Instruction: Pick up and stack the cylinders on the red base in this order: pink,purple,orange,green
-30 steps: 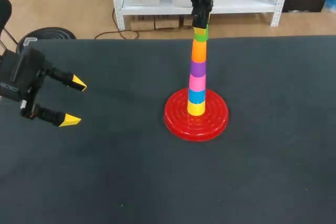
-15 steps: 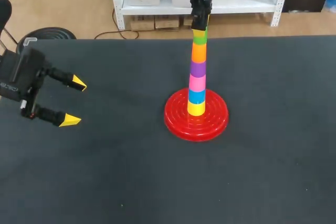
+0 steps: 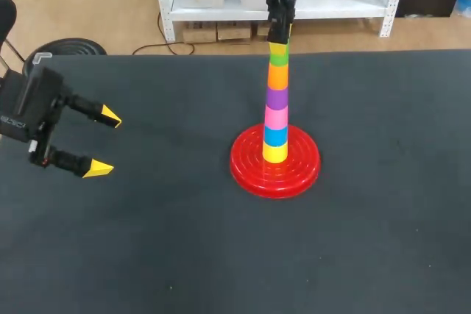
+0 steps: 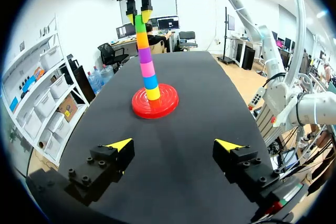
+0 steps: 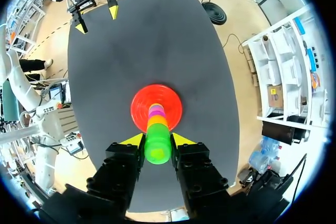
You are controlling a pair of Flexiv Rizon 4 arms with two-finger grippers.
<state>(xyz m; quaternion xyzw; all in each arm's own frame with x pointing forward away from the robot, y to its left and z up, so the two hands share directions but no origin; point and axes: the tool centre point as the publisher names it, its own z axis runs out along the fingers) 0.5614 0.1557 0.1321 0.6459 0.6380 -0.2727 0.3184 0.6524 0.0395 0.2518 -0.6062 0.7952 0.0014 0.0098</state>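
My right claw [image 5: 157, 140] grasps the green cylinder [image 5: 157, 150] topping the stack on the red base [image 3: 250, 163]; my left claw [image 3: 104, 143] hangs released, far left.

The red base [image 3: 243, 170] lies flat on the dark surface, a round disc with ringed ridges, and the tower rises from its centre. Bottom up, we've got the yellow cylinder [image 3: 275, 152], the blue cylinder [image 3: 276, 135], the pink cylinder [image 3: 277, 116], the purple cylinder [image 3: 277, 97], the orange cylinder [image 3: 278, 75], and there's the green cylinder [image 3: 279, 54] on top! All six sit one on another in a single upright column (each touching the next). The green one is flanked by the right tool [image 5: 157, 141], a yellow tip against either side.
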